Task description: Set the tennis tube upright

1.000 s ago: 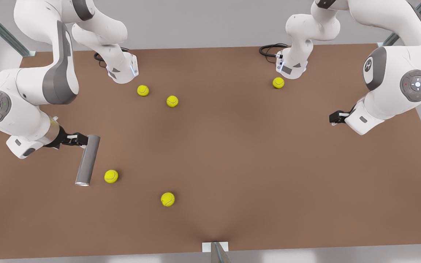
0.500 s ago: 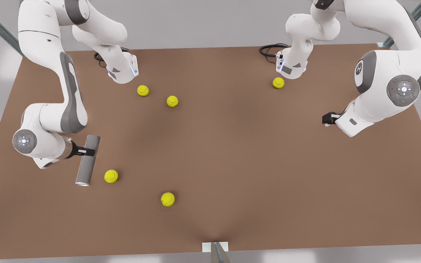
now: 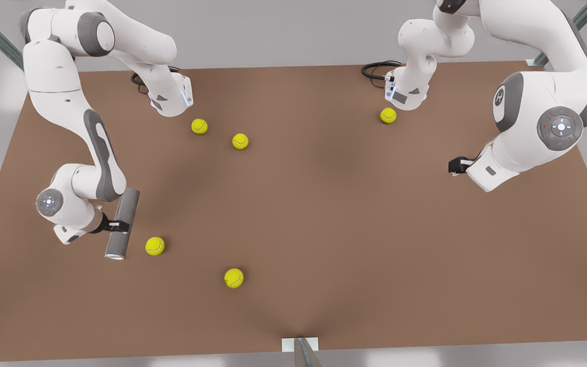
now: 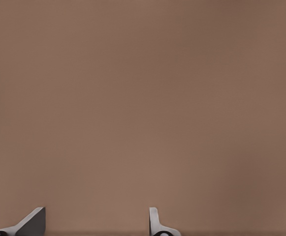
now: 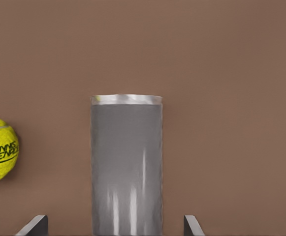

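The right pincer (image 3: pixel 120 224), spread wide, is placed above the lying tube (image 3: pixel 122 223); lowering is needed next. The left pincer (image 3: pixel 455 165) waits, released.

A plain grey metallic tube (image 3: pixel 122 223) lies on its side on a brown table (image 3: pixel 324 214), toward the front view's left. Its silvery rim end points to the near edge, and a yellow-green ball (image 3: pixel 155 246) sits just beside that end.
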Available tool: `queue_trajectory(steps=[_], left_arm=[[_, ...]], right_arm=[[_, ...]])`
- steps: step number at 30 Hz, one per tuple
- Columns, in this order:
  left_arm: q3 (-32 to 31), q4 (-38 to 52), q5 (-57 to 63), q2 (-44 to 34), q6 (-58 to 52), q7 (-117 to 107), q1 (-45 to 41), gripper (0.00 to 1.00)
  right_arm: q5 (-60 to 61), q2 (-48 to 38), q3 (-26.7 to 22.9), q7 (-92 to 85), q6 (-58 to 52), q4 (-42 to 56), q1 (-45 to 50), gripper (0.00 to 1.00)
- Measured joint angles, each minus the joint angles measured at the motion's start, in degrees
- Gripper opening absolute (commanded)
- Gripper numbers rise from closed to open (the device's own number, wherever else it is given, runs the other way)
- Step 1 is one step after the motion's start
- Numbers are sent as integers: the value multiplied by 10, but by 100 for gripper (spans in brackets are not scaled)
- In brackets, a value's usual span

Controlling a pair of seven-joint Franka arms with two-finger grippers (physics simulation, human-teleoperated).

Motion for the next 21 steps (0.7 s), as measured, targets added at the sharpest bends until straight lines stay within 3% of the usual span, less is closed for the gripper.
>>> queue_trajectory(steps=[21], left_arm=[[0,0,0,2,0,0,0,100]], right_arm=[[5,33,0,3,23,-27,-18,100]])
